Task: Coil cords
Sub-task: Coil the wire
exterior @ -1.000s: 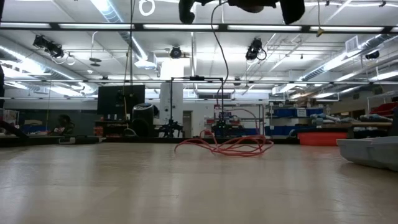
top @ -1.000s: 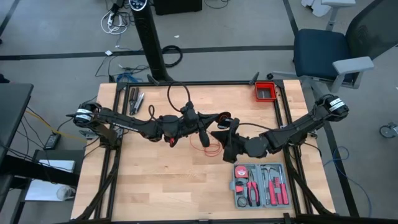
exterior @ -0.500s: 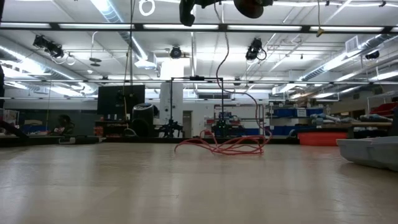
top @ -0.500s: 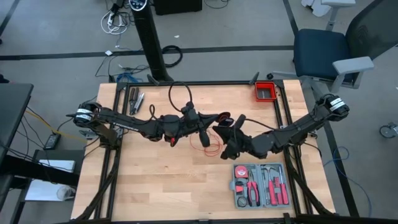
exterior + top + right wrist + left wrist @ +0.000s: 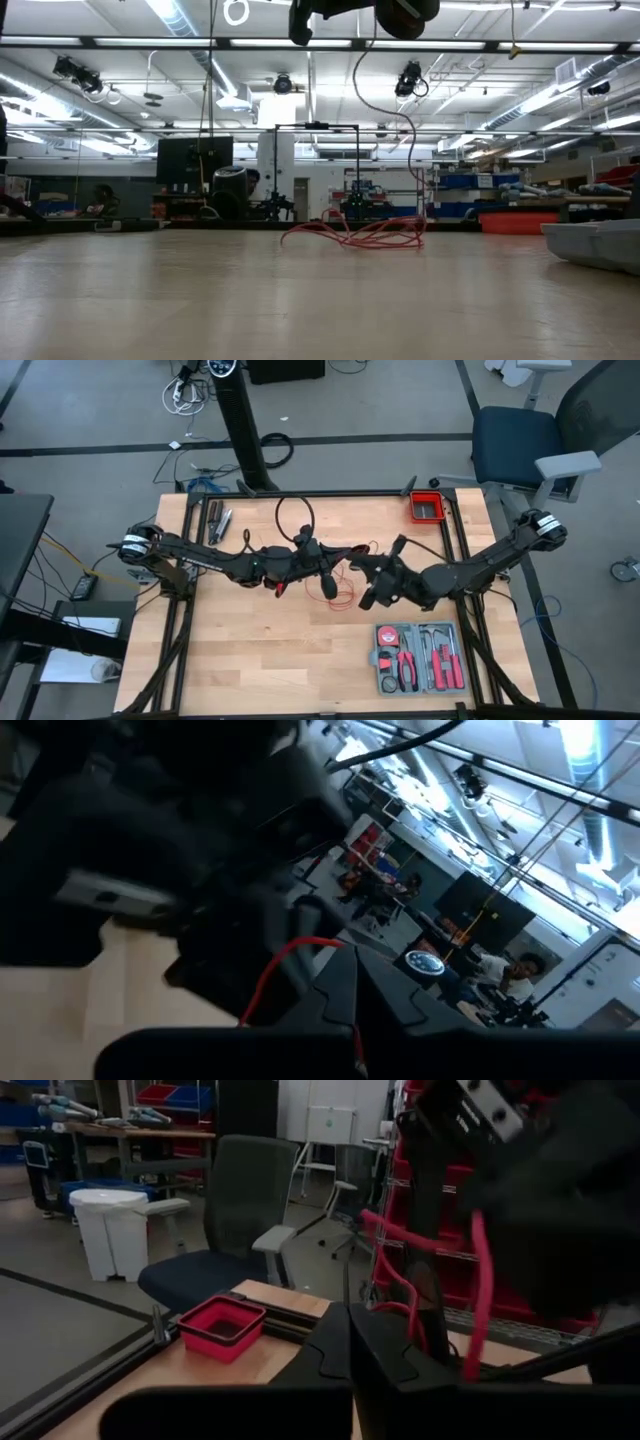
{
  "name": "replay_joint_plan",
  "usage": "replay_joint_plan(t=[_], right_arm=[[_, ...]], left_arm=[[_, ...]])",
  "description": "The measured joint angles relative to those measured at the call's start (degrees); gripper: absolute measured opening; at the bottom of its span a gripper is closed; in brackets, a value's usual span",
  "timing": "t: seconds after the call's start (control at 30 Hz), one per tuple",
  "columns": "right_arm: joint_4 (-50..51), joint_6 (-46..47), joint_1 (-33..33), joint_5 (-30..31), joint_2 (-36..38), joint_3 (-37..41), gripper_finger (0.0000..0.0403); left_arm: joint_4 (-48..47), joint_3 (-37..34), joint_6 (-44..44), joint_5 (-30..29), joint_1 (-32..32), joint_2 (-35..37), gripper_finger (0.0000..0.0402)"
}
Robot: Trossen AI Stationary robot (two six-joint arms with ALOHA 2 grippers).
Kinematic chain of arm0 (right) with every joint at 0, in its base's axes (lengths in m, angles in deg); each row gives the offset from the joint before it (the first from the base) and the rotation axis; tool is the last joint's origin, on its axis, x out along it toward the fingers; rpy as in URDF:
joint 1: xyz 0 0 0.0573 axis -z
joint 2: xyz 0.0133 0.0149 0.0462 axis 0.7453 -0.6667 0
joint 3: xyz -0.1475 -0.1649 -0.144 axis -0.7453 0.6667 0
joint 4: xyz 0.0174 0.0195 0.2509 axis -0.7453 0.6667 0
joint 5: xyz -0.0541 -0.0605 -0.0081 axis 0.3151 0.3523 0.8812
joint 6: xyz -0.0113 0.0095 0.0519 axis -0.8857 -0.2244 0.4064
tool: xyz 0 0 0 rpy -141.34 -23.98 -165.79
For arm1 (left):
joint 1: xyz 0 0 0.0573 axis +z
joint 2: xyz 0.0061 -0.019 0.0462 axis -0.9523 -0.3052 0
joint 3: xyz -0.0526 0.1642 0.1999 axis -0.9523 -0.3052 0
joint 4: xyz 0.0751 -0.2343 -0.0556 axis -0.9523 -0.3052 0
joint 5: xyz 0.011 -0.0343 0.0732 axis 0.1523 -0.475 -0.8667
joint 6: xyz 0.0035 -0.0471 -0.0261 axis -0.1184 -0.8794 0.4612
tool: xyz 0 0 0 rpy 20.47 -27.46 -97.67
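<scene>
Above the table [image 5: 250,650], hand-to-cord [image 5: 355,233] contact hidden.

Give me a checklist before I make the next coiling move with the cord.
1. Right jaws shut on cord: ok.
2. Left jaws gripping cord: cannot tell; they are shut.
3. Strand taut between the arms: cannot tell.
4. Cord coiled: not ok; loose loops lie on the table.
5. Case clear of cord: ok.
</scene>
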Motion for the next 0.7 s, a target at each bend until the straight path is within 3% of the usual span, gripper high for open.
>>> replay_joint_plan(t=[0.23,0.57,0.7], right_arm=[[1.0,1.4,-1.6,-1.8,4.2,0.0,0.0000],[20.3,21.4,-4.4,-15.2,4.0,0.0,0.0000],[27.1,29.7,-5.0,-16.4,2.6,0.1,0.0000]], left_arm=[[0.1,0.0,0.0,0.0,0.0,0.0,0.0000],[2.3,0.0,-0.3,-0.2,0.0,0.0,0.0000],[3.1,0.0,-0.3,-0.2,0.0,0.0,0.0000]])
